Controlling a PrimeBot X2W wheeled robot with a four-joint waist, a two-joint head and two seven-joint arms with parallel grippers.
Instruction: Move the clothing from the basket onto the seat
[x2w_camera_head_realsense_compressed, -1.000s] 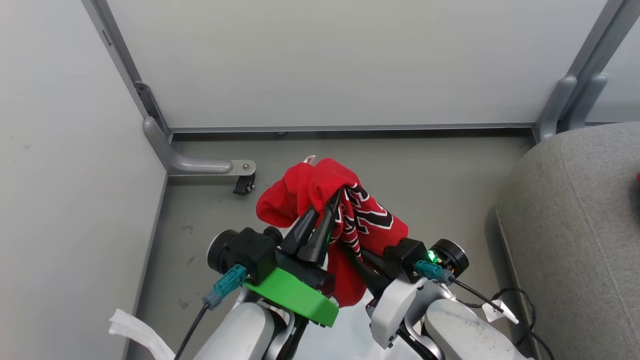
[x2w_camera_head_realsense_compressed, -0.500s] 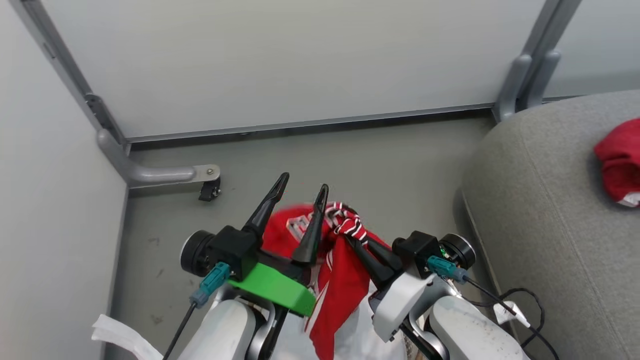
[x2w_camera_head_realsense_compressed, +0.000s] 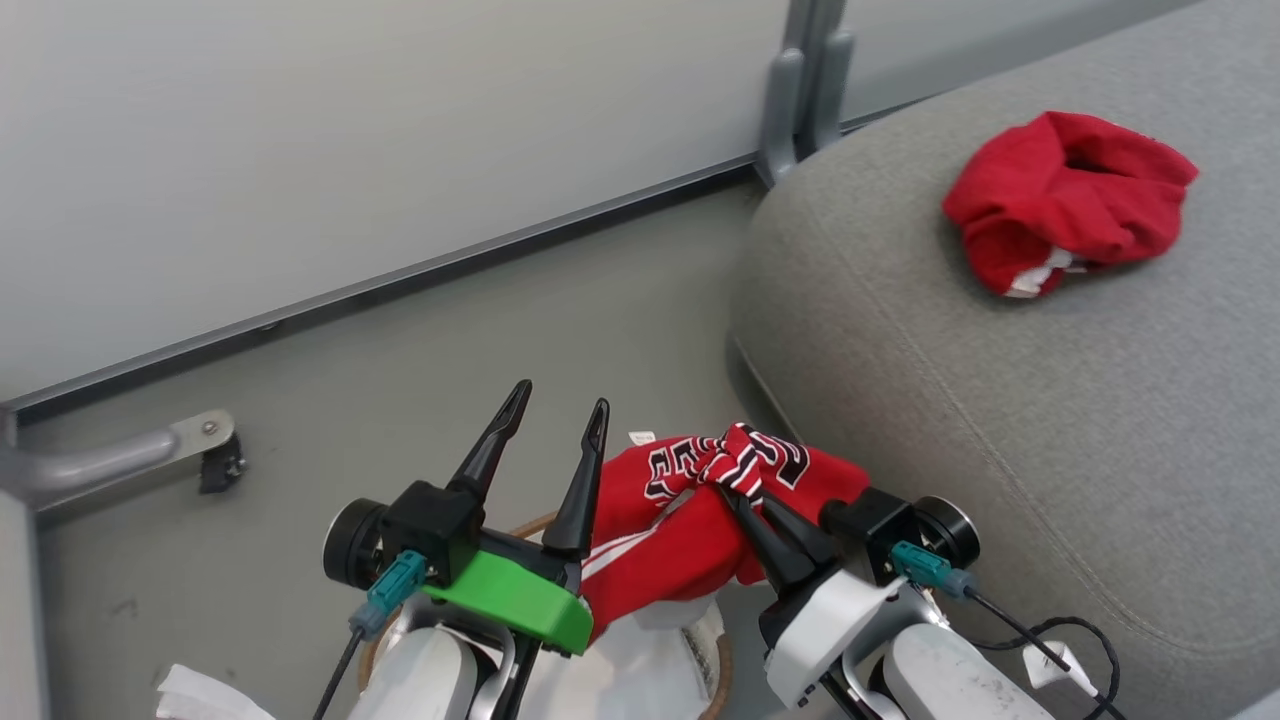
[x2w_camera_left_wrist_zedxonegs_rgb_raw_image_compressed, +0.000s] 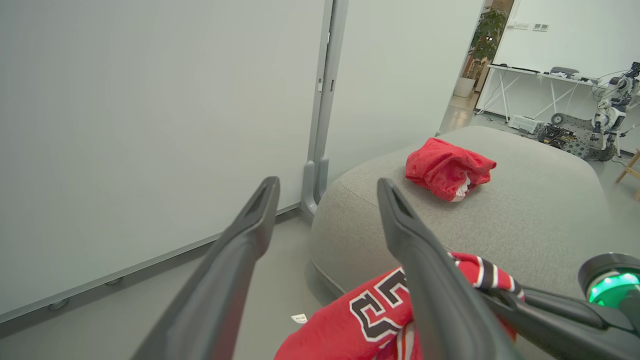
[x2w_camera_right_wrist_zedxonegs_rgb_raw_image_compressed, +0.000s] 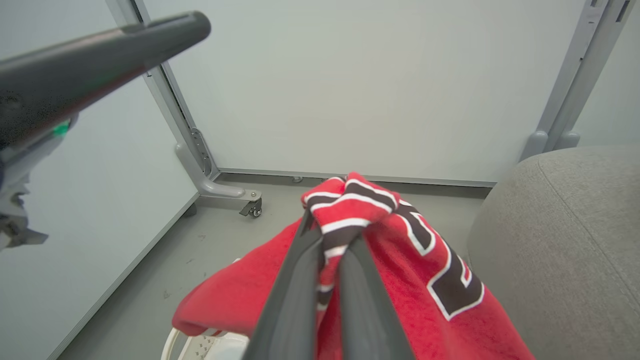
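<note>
In the head view, the right claw (x2w_camera_head_realsense_compressed: 738, 492) is pressed together on a bunched fold of the soft red garment with black-and-white block lettering (x2w_camera_head_realsense_compressed: 690, 520). The garment is held up over the oval white perforated basket with a brown woven rim (x2w_camera_head_realsense_compressed: 724, 662). Its long axis runs from the pinch down and to the left, and the loose end trails toward the basket. The left claw (x2w_camera_head_realsense_compressed: 560, 397) stands spread and empty just beside the cloth. The large grey fabric sofa (x2w_camera_head_realsense_compressed: 1000, 420) lies to the right of the held garment, on the right arm's side, so that arm looks the nearer one for the carry. A second red garment with white trim (x2w_camera_head_realsense_compressed: 1065, 200) already rests farther back on the cushion. In the left wrist view, the left claw (x2w_camera_left_wrist_zedxonegs_rgb_raw_image_compressed: 327, 184) gapes wide and points at the sofa (x2w_camera_left_wrist_zedxonegs_rgb_raw_image_compressed: 525, 210) and the resting garment (x2w_camera_left_wrist_zedxonegs_rgb_raw_image_compressed: 445, 167). The lettered garment (x2w_camera_left_wrist_zedxonegs_rgb_raw_image_compressed: 370, 310) hangs low, just short of the sofa's rounded edge. In the right wrist view, the right claw (x2w_camera_right_wrist_zedxonegs_rgb_raw_image_compressed: 332, 240) nips the striped band, with the lettered cloth (x2w_camera_right_wrist_zedxonegs_rgb_raw_image_compressed: 425, 260) draping down on either side. The sofa (x2w_camera_right_wrist_zedxonegs_rgb_raw_image_compressed: 565, 225) rises close at the right, and the basket (x2w_camera_right_wrist_zedxonegs_rgb_raw_image_compressed: 200, 345) is below.
</note>
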